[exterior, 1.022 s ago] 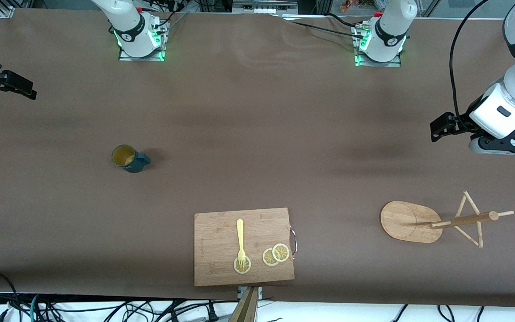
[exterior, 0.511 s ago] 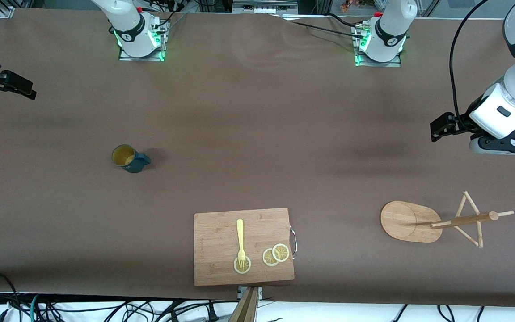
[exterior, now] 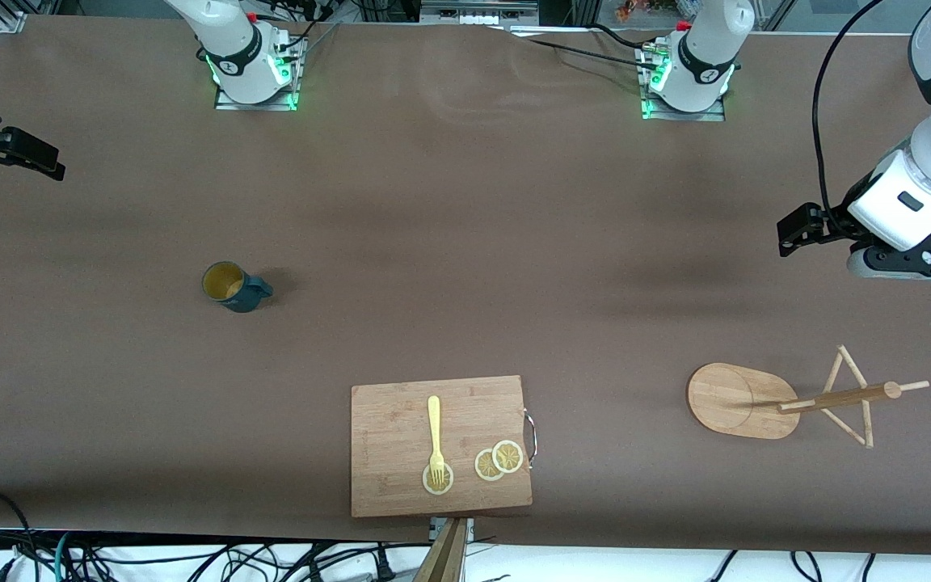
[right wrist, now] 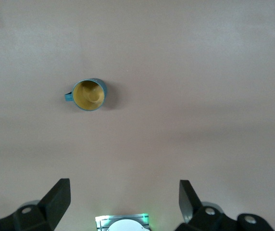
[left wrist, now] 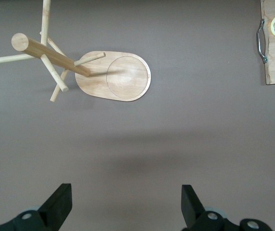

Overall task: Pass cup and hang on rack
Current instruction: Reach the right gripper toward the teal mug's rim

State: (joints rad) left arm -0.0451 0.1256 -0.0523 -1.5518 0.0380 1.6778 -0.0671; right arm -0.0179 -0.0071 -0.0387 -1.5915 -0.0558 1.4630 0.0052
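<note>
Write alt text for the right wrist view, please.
A small dark teal mug with a mustard-yellow interior stands upright and alone on the brown tabletop, its handle sticking out to one side. The right gripper hangs high above the table with its black jaws wide open, holding nothing.

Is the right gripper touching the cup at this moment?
Apart. In the right wrist view, the right gripper is open, high over bare table; the cup stands alone, upright, with brown tabletop plainly showing between it and both fingers.
</note>
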